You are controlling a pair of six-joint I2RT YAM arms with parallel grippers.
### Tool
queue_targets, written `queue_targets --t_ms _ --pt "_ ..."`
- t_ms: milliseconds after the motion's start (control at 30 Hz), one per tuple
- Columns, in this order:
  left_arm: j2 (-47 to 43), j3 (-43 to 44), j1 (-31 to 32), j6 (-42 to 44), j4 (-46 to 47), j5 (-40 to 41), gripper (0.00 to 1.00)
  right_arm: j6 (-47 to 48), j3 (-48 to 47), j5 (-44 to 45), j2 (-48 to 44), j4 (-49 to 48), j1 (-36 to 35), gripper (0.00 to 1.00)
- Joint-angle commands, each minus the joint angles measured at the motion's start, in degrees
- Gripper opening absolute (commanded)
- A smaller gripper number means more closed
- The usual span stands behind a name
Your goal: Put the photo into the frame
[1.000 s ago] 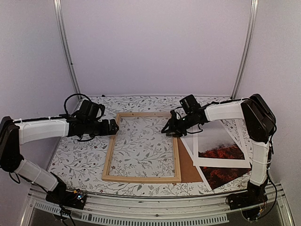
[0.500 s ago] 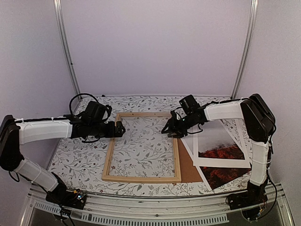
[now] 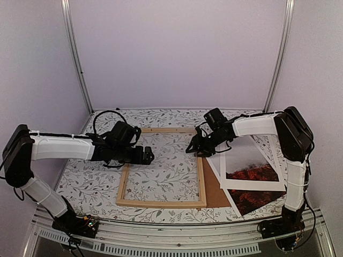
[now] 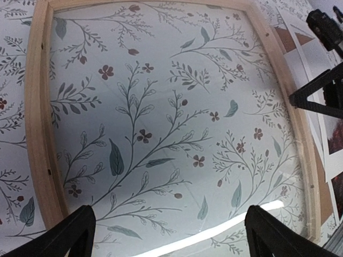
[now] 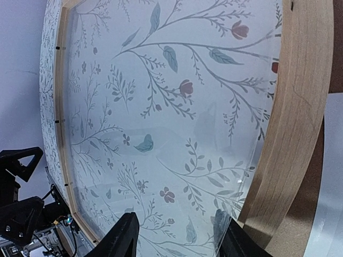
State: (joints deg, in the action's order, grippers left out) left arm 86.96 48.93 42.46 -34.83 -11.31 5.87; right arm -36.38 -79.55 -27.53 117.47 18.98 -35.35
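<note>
Top view: the frame [image 3: 124,184] lies flat at the middle of the floral tablecloth [image 3: 86,176], with the pattern showing through it. The left gripper [image 3: 147,156] hangs over the frame's inside near its 10 o'clock corner, with its jaws spread wide and nothing between them. The right gripper [image 3: 192,148] sits at the frame's 1 o'clock corner, on its right strip. From this view I cannot tell how far its jaws stand apart. The photo [image 3: 256,199] lies outside the frame, at about 4 o'clock from it. A white mat [image 3: 252,185] lies on top of the photo, and red foliage shows through the mat's opening and past its near edge. A brown backing board [image 3: 217,193] lies under both, touching the frame's right strip.

Left wrist view: 2 black fingers [image 4: 69,235] stand far apart at 7 and 5 o'clock, above the pane, gripping nothing. The frame's strips run along 9, 12 and 3 o'clock, and the other arm's pincer shows dark at 2 o'clock.

Right wrist view: the 2 fingertips [image 5: 123,238] at 6 o'clock are parted, with only pane and cloth seen between them. The right-hand one is just beside the wooden strip at 3 o'clock. Nothing is pinched
</note>
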Motion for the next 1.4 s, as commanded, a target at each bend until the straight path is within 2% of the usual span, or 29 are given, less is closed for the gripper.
queue_targets --t_ms 0,1367 --pt "1.51 2.10 2.02 -0.76 1.38 1.20 1.00 1.39 -1.74 0.61 1.18 0.67 -0.37 0.51" --pt "6.47 5.75 4.03 0.44 0.10 3.22 1.00 3.77 -2.46 7.11 1.06 5.33 -0.56 0.53"
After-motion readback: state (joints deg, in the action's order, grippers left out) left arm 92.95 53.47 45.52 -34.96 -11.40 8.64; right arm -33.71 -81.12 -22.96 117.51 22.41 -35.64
